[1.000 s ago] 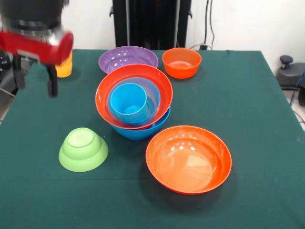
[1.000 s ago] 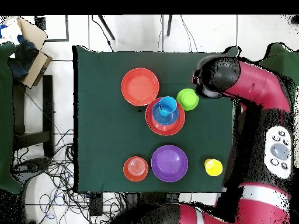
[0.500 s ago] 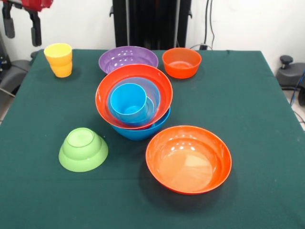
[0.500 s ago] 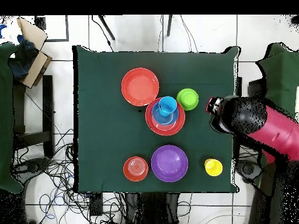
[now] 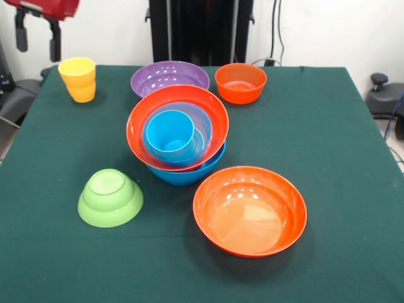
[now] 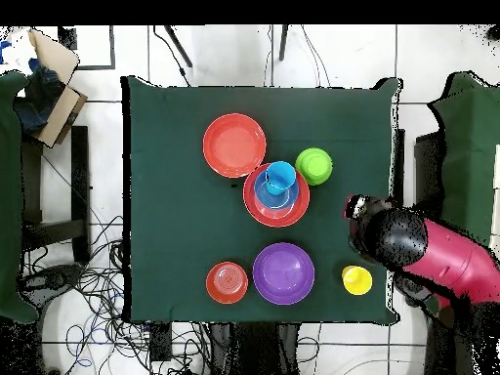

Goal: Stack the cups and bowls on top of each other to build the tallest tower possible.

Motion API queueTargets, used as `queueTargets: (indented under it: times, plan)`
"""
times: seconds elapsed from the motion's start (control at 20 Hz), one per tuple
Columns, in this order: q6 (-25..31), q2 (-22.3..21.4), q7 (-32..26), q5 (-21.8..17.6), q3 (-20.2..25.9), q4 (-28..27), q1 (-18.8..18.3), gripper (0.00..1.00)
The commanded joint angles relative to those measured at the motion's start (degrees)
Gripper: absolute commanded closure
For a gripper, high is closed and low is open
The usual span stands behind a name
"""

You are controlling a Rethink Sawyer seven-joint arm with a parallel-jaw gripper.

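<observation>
The tower stands mid-table: a large blue bowl (image 5: 189,174) at the bottom, a large orange bowl (image 5: 177,101) tilted in it, a medium blue bowl (image 5: 201,125) inside that, and the blue cup (image 5: 170,134) (image 6: 279,178) on top. The yellow cup (image 5: 77,79) (image 6: 356,280) stands upright at the far left corner. My gripper (image 5: 39,41) hangs open and empty high above the table's left edge, just left of the yellow cup. In the overhead view the arm's head (image 6: 391,234) covers the gripper.
A lime green bowl (image 5: 110,197) (image 6: 314,165) lies upside down at the near left. A second large orange bowl (image 5: 250,209) (image 6: 234,145) sits upright at the near right. A purple bowl (image 5: 169,77) (image 6: 283,273) and a small orange bowl (image 5: 240,82) (image 6: 227,282) stand behind the tower.
The gripper has moved farther back along the table's left edge, uncovering the yellow cup, then drifted slightly toward it. Cups and bowls have not moved.
</observation>
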Motion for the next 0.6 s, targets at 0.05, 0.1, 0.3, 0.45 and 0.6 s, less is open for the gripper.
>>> queueTargets:
  times: [0.05, 0.1, 0.3, 0.45, 0.6]
  plan:
    - [-9.38, 1.37, -8.25, -10.53, 9.62, 12.27, -0.99, 0.00]
    - [-9.99, 1.68, -7.50, -11.44, 9.57, 12.38, -0.92, 0.00]
    - [-11.27, 2.65, -4.96, -13.81, 9.61, 11.93, -0.61, 0.00]
    - [-12.08, 3.06, -3.81, -14.44, 10.90, 11.84, -1.19, 0.00]
    - [-14.45, 2.28, -2.82, -14.84, 13.13, 14.10, -3.37, 0.00]
